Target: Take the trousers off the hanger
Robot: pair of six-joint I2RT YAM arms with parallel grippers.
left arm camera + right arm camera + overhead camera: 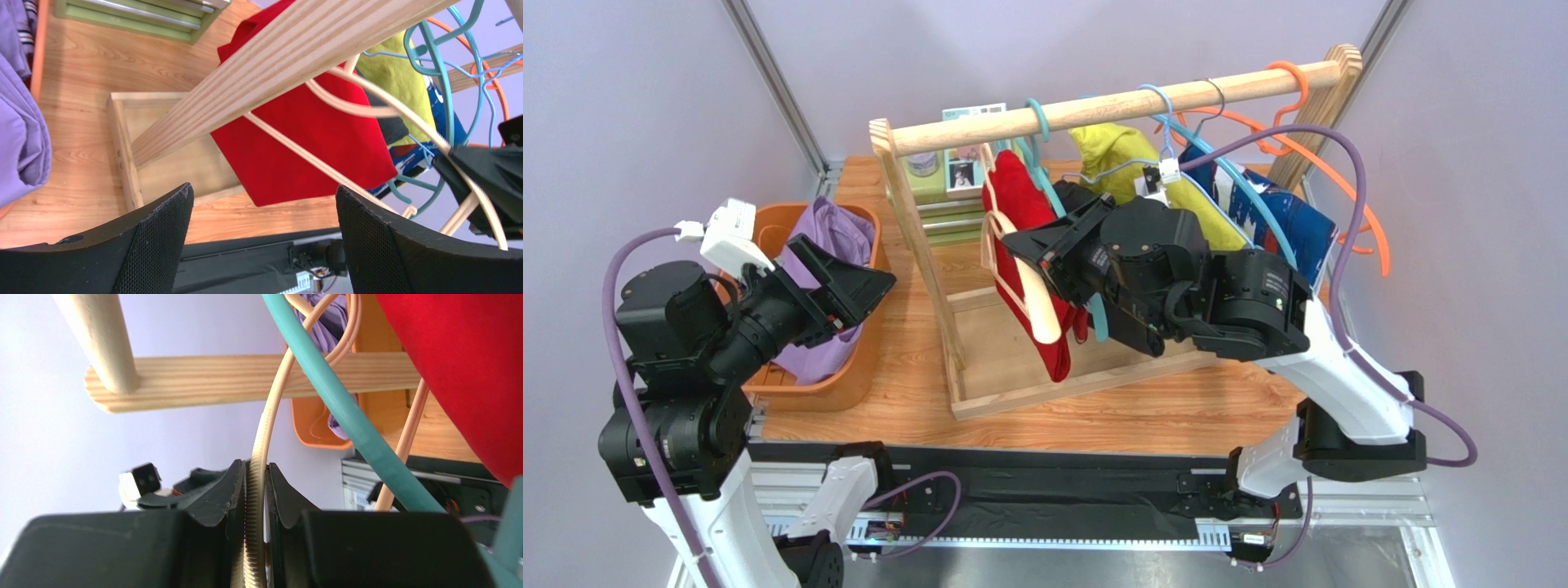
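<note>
step: near done, trousers off, heaped in basket at desk's left | hanger bare, pinched in right jaws | left jaws wide, empty, beside basket | next: probably park hanger without snagging red garment

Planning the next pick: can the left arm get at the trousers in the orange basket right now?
Probably yes: the left gripper is open and empty beside the basket, and the trousers lie uncovered in it.
</note>
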